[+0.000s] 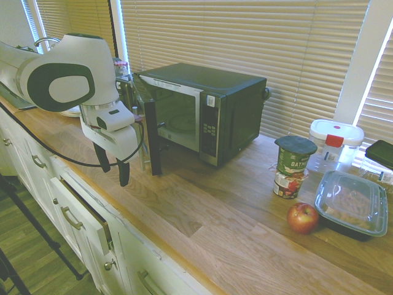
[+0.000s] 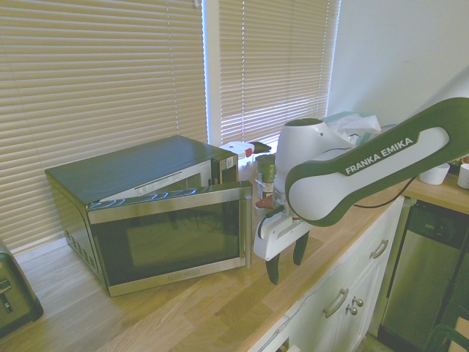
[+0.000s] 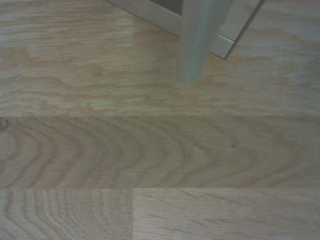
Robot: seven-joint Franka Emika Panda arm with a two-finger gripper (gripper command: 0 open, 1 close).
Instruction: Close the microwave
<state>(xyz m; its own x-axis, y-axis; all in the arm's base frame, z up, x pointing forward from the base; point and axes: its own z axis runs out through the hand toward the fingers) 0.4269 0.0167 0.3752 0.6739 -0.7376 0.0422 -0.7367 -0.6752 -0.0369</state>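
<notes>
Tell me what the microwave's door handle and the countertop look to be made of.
Door handle: probably metal, brushed or satin, judging by its smooth, dull silver-grey surface, though coated plastic is possible. Countertop: wood with a low sheen, shown by its grain and joined strips.

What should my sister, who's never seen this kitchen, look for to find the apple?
On the wooden counter, look to the button-panel side of the black microwave. There, beside the clear-lidded food container, sits the apple: round, red and bare, unlike the packaged food around it.
</notes>
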